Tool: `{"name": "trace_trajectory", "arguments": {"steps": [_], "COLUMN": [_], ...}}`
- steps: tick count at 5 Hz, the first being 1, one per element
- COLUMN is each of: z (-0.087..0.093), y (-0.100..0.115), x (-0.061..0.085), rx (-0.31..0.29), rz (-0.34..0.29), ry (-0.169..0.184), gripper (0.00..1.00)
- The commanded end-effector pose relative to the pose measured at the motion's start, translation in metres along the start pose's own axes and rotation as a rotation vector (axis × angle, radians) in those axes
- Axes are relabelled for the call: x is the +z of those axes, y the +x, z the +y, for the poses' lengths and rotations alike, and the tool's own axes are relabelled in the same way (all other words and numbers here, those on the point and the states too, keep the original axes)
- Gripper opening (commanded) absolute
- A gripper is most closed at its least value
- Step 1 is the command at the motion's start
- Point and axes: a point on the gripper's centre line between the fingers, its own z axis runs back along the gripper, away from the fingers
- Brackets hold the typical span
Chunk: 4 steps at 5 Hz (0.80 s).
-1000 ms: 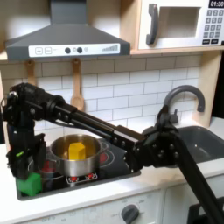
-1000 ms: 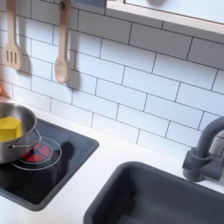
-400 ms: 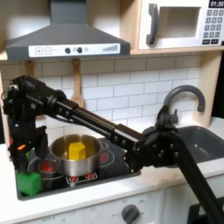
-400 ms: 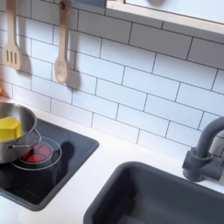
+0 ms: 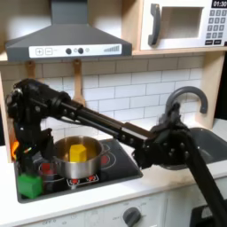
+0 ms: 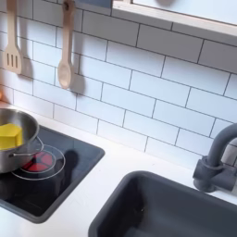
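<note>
In the first exterior view my black gripper [image 5: 29, 149] hangs over the stove's left edge, above a green cube [image 5: 29, 185] that rests on the stove's front left corner. Its fingers look open with nothing between them, and it stands clear of the cube. Just to its right in the first exterior view sits a silver pot [image 5: 78, 158] holding a yellow block [image 5: 80, 152]. The second exterior view has the same pot [image 6: 11, 153] and yellow block [image 6: 9, 135] at its left edge.
The black stovetop [image 5: 111, 168] with red burners lies under the pot. A grey sink [image 6: 176, 208] and curved faucet [image 6: 218, 157] are on the second exterior view's right. Wooden utensils [image 6: 65, 56] hang on the tiled wall. A range hood [image 5: 66, 37] and microwave [image 5: 182, 22] are overhead.
My gripper has risen from the green cube and shifted slightly right in the first exterior view. The cube stays on the stove.
</note>
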Motion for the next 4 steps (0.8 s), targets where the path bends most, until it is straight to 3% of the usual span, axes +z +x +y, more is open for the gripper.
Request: {"name": "trace_trajectory", "arguments": {"steps": [1, 3, 4], "z": [-0.018, -0.030, -0.035], "y": [-0.007, -0.015, -0.018], "x": [0.007, 0.015, 0.004], "rx": [-0.029, -0.045, -0.059], "rz": [-0.011, -0.026, 0.000], "ry": [-0.017, -0.039, -0.040], "gripper": [1.00, 1.00, 1.00]}}
